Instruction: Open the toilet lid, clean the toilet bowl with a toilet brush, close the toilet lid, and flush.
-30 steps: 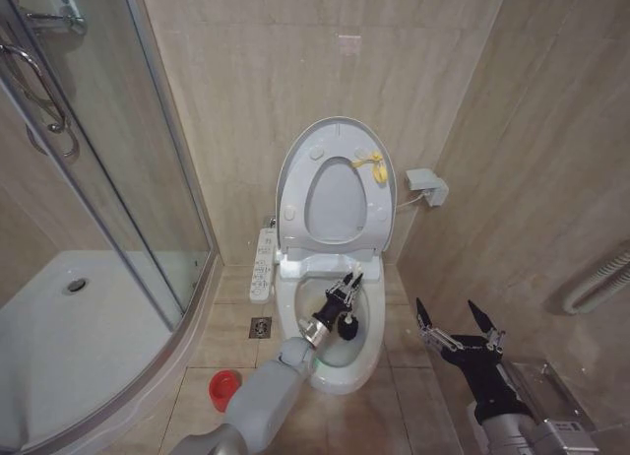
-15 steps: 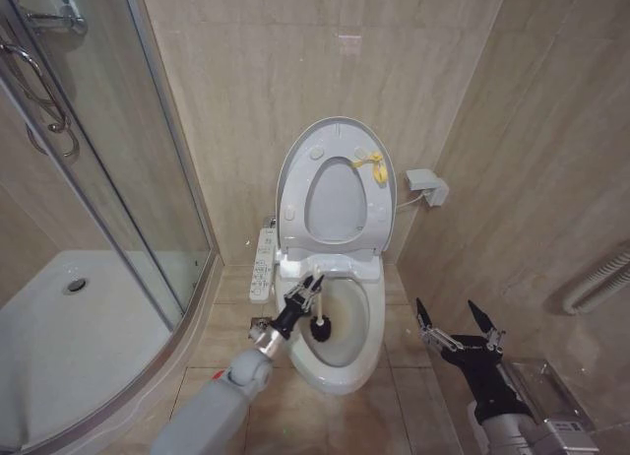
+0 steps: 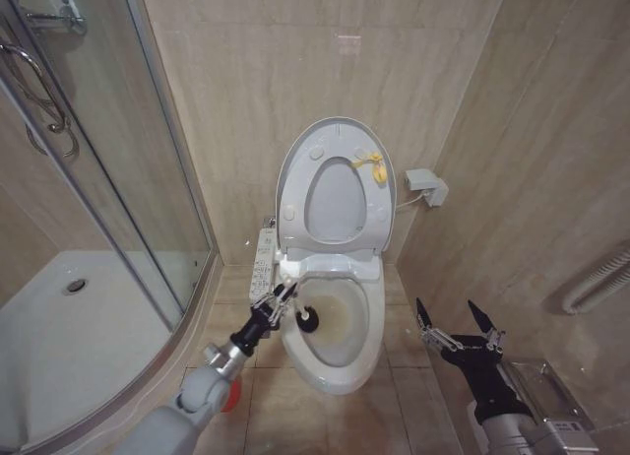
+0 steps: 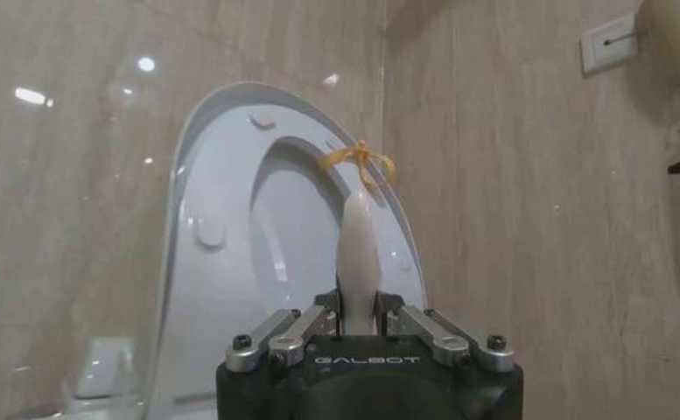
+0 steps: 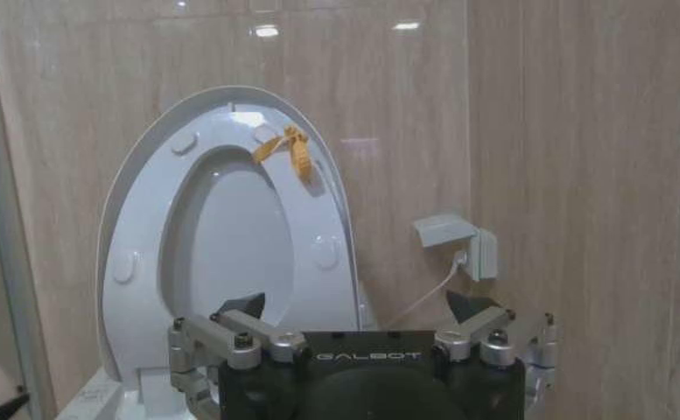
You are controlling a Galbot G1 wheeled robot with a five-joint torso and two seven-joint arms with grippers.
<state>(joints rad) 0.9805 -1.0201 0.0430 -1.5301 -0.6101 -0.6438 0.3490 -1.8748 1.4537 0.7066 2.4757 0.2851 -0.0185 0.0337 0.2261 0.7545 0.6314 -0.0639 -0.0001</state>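
Left gripper [image 3: 279, 299] clamped on the white handle of the toilet brush [image 3: 307, 318], jaws closed tight against the stick, seen from the left wrist with the handle [image 4: 357, 262] rising straight out between the fingers. Dark bristle head sitting at the left inner wall of the toilet bowl [image 3: 340, 322], near the rim, left of the brownish stain. Left arm reaching in from the floor side beside the bowl, across the tiles. Toilet lid [image 3: 335, 184] and seat both raised, leaning against the back wall, yellow loop tag [image 3: 371, 164] hanging at the upper right of the lid. Right gripper [image 3: 460, 329] parked over the floor to the right of the toilet, fingers spread wide, holding nothing. Step in hand, by the look of it: lifting the brush out of the bowl, with the lid already up. Next move probably calls for carrying the head out over the left rim toward the red holder [image 3: 229, 400] on the floor.
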